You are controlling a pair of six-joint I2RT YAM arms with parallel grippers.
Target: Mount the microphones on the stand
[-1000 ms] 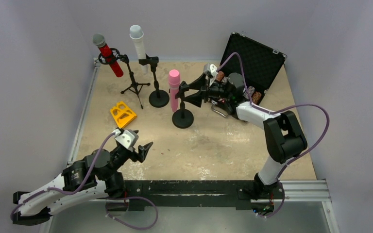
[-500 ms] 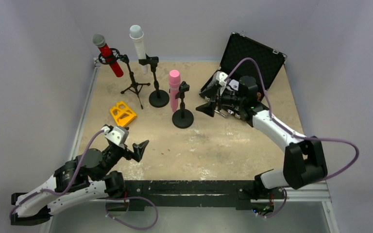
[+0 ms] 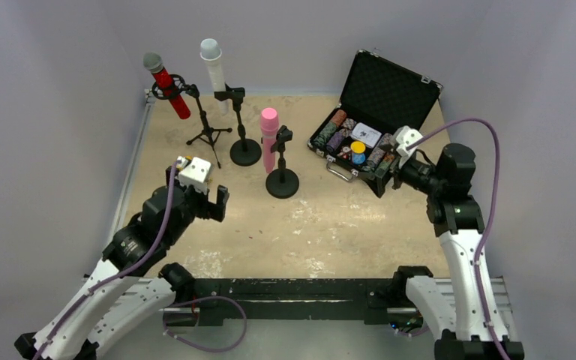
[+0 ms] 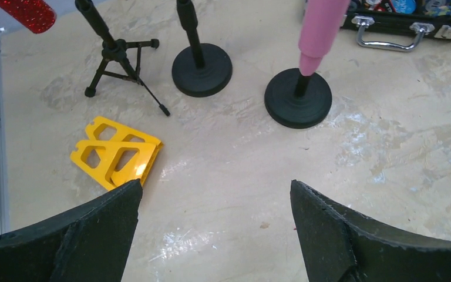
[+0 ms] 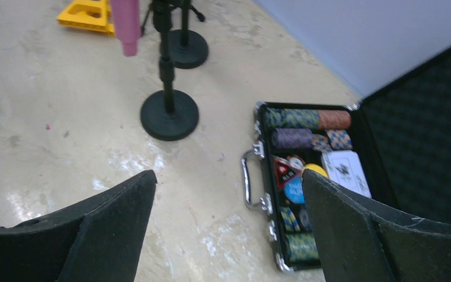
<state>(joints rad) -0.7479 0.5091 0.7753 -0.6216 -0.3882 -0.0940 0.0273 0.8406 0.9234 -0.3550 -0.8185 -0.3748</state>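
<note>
Red microphone [image 3: 166, 88]: is sitting tilted in the clip of the tripod stand [image 3: 208, 129] at the far left corner, with its grey head pointing up and left.
White microphone [image 3: 213, 66]: is standing nearly upright in the clip of the far round stand [image 3: 245, 152], just right of the tripod stand.
Pink microphone [image 3: 269, 140]: is hanging upright in the clip of the near round stand [image 3: 283, 182] — its lower end is clear of the table [image 3: 330, 225] and close beside the pole.
Case [image 3: 387, 88]: is lying open at the far right with its lid propped up and its handle facing the arms.
Case contents: rows of poker chips [image 5: 305, 119] are lying on edge in the slots. A white box [image 5: 345, 171] and a yellow round piece [image 5: 315, 169] are sitting among them — the smaller items are too blurred to name.
Yellow frame [image 4: 117, 158]: is lying flat on the table, near the tripod stand's feet but apart from them.
Left gripper [image 4: 214, 188]: is hovering over the table near the yellow frame, fingers spread wide with nothing between them.
Right gripper [image 5: 229, 176]: is hovering just by the case's front edge, fingers spread wide and holding nothing.
</note>
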